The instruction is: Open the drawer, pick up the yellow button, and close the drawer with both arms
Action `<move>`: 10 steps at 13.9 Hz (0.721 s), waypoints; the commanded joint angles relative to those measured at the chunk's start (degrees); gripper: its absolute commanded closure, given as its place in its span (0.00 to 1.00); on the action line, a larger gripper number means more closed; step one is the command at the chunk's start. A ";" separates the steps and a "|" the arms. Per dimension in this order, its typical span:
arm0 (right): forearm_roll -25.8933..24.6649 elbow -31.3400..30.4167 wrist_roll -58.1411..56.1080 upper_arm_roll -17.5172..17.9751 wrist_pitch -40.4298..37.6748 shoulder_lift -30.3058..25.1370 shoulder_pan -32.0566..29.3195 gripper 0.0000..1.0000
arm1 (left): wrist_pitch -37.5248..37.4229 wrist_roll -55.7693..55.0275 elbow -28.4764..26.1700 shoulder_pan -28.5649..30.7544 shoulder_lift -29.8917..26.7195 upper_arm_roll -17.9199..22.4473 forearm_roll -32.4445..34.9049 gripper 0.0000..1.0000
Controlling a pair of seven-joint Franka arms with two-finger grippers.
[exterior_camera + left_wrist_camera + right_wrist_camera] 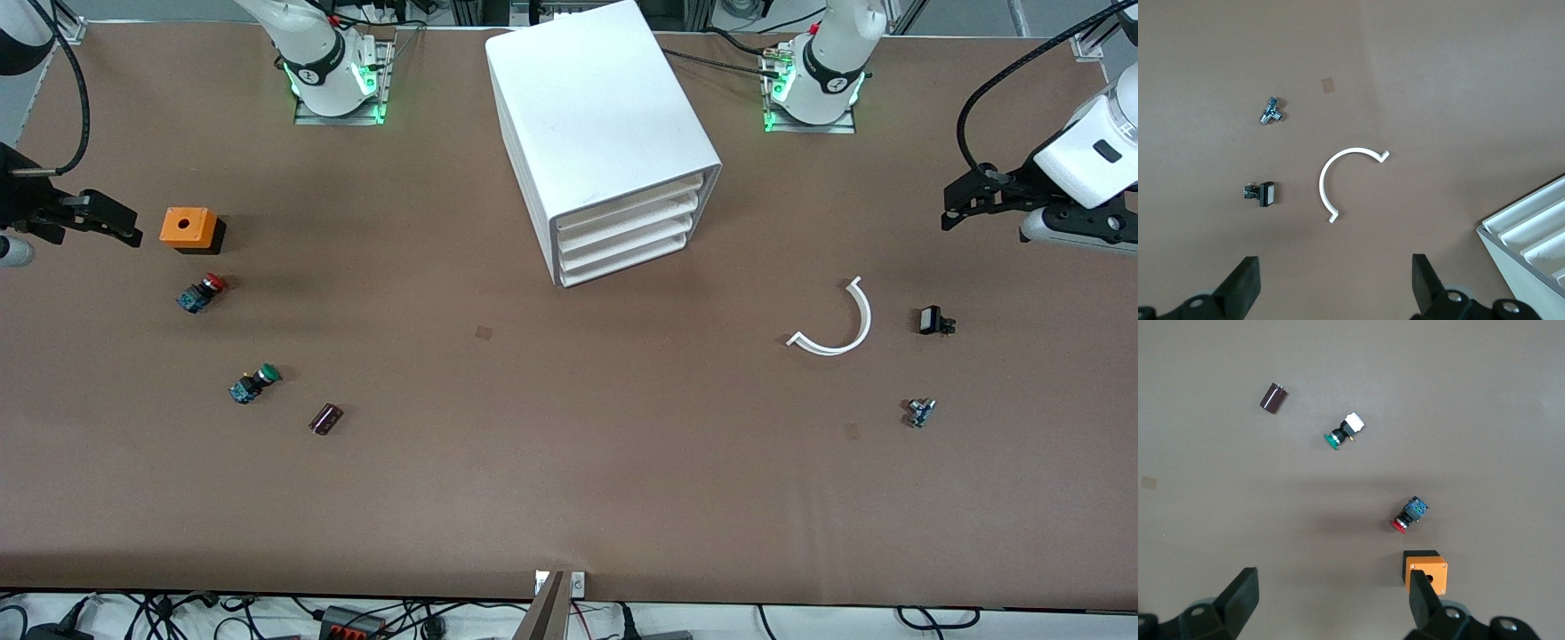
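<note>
Both grippers, left gripper and right gripper, hanging spread wide and empty over the table's two ends, well apart from the shut drawer atop the cabinet, yellow button unseen, needing a square, level approach.

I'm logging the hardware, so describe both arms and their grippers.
Both arms are glossy white with black bands. The left arm carries a looping black cable, as does the right arm. Their bases glow green. The left gripper and right gripper are black, each with two blunt fingers.
</note>
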 commanded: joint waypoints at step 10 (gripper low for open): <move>4.49 0.03 -0.65 -0.09 0.40 2.62 2.12 0.00 | -4.28 0.64 4.65 0.50 3.06 -0.11 -0.95 0.00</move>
